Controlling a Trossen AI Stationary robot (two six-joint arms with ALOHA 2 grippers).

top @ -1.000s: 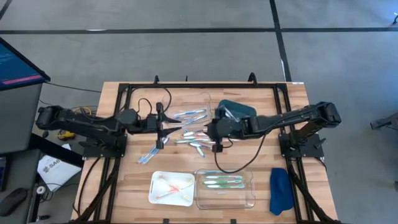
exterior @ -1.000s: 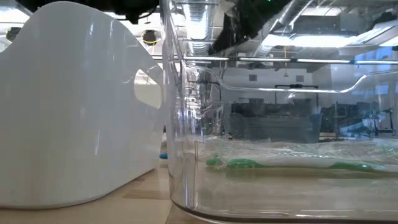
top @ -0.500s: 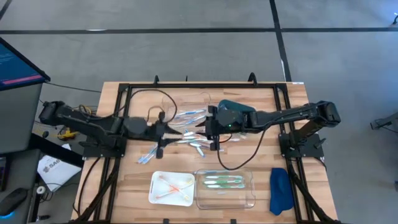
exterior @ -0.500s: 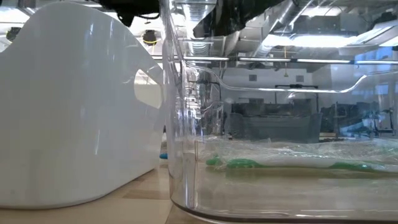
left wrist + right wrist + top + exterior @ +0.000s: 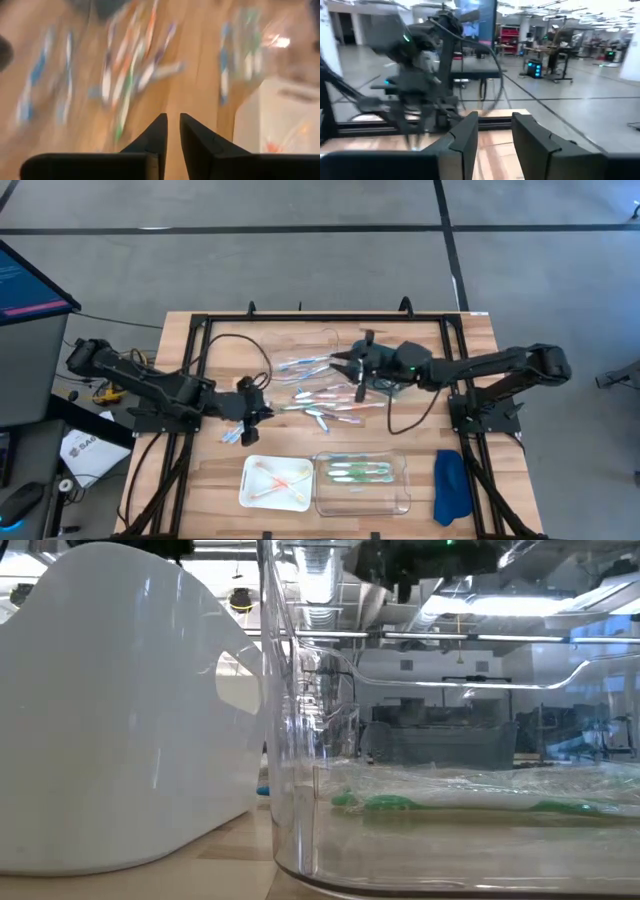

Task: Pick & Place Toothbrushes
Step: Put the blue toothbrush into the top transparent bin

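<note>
Several toothbrushes (image 5: 318,396) in light blue, white and orange-pink lie scattered flat on the wooden table's middle; they show blurred in the left wrist view (image 5: 127,75). A light blue pair (image 5: 236,432) lies nearer the front. My left gripper (image 5: 262,408) hovers left of the pile, tipped down, its fingers (image 5: 173,122) a narrow gap apart with nothing between. My right gripper (image 5: 338,360) hangs level over the pile's far side, pointing toward the table's left, open (image 5: 495,122) and empty.
A white tray (image 5: 250,492) with orange-pink brushes and a clear tray (image 5: 404,488) with green ones (image 5: 390,803) stand at the front. Another clear tray (image 5: 325,337) with blue brushes sits at the back. A blue cloth (image 5: 450,485) lies front right.
My left gripper has gone toward the table's near edge and tipped downward. My right gripper has drawn back toward the far edge and swung up from pointing down to level. The toothbrushes have stayed where they were.
</note>
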